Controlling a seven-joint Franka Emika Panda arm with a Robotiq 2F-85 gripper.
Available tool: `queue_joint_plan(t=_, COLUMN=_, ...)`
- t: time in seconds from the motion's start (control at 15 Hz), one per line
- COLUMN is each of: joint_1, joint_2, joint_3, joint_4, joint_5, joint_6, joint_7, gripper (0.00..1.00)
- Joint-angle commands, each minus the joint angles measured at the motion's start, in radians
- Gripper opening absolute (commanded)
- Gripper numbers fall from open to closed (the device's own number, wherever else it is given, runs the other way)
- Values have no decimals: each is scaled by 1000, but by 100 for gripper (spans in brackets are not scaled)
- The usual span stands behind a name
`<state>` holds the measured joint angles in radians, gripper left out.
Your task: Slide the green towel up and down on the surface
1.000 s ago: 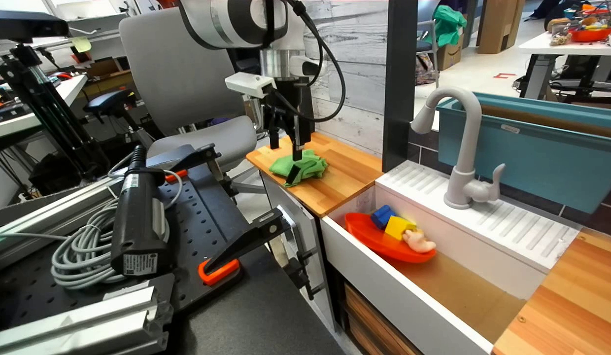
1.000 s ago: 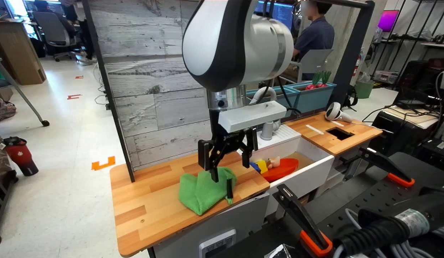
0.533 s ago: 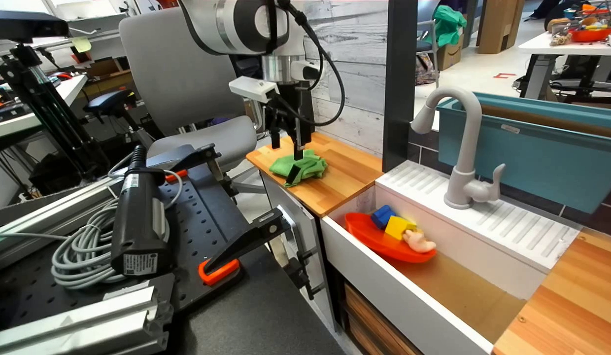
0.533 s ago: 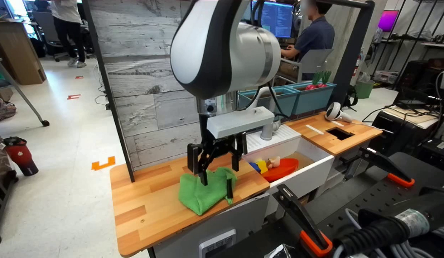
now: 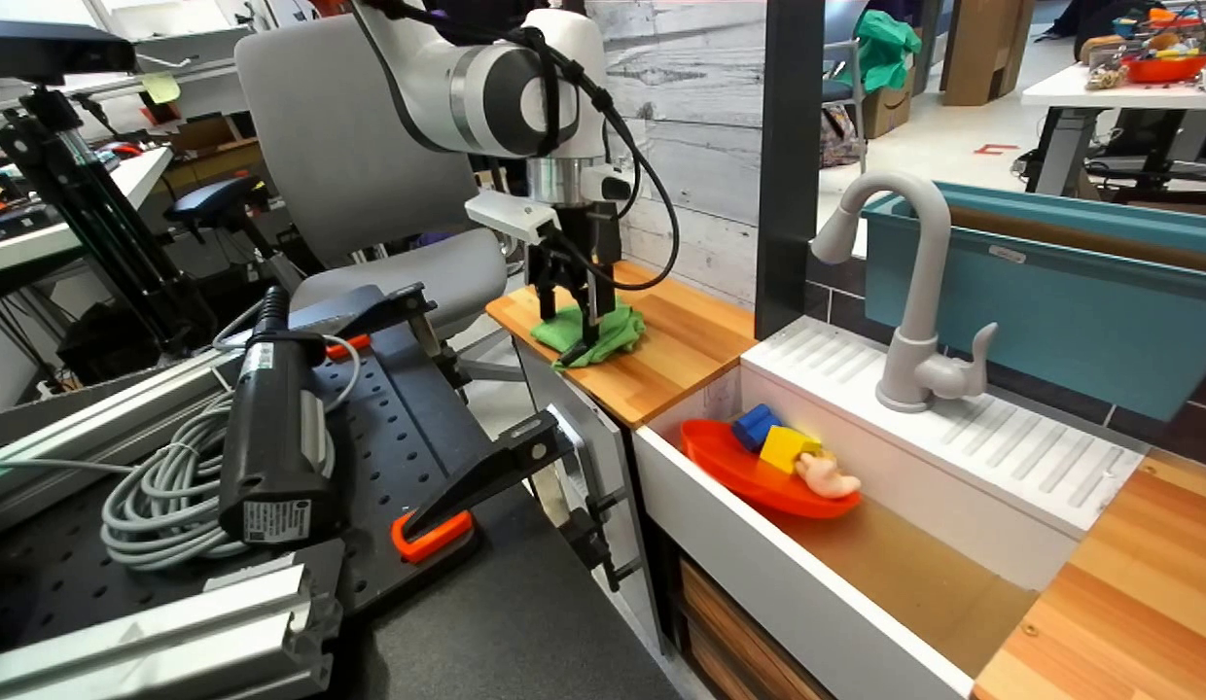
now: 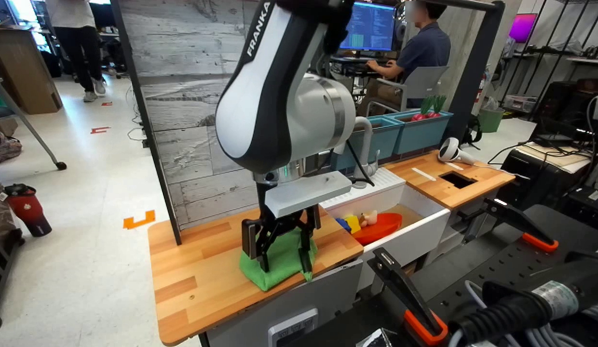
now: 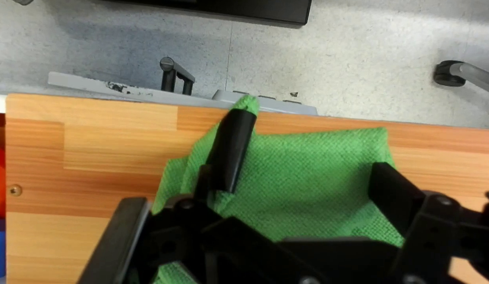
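Green towel (image 7: 307,169) lies bunched on the wooden tabletop (image 6: 193,270) along the edge above the grey panel (image 6: 328,289), one tip overlapping that edge in the wrist view. Over it, the gripper (image 6: 285,258) stands with fingers (image 7: 390,189) spread wide; whether one touches the black tubular piece (image 7: 234,146) on the towel is unclear.

The arm (image 6: 275,101) has lowered. In both exterior views the gripper (image 6: 285,258), previously suspended above the green towel (image 7: 307,181), has descended to the level of its folds; it has also shifted away from the sink (image 6: 405,241). The black stick (image 7: 233,152) on the towel, formerly near-vertical in an exterior view, is now slanted; contact between gripper and stick cannot be confirmed from these angles. In the background, the standing person (image 6: 77,43) has advanced, and the screen (image 6: 373,26) is less obstructed by the arm.
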<state>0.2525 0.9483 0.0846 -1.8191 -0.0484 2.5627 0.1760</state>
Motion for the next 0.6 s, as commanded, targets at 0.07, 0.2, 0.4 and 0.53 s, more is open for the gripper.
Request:
queue_joint_plan(t=0.07, joint_1=18, joint_2=106, joint_3=-13, joint_4=142, joint_5=6, joint_6=15, joint_7=-3, gripper=100)
queue_joint_plan(t=0.2, joint_1=15, joint_2=139, joint_3=-10, joint_4=191, joint_5=10, joint_6=9, joint_7=-5, gripper=100)
queue_joint_plan(t=0.4, joint_1=10, joint_2=175, joint_3=-11, joint_4=257, joint_5=15, joint_6=5, joint_7=-3, gripper=100)
queue_joint_plan(t=0.53, joint_1=-3, joint_2=183, joint_3=-8, joint_4=290, joint_5=25, joint_6=6, joint_7=-4, gripper=100)
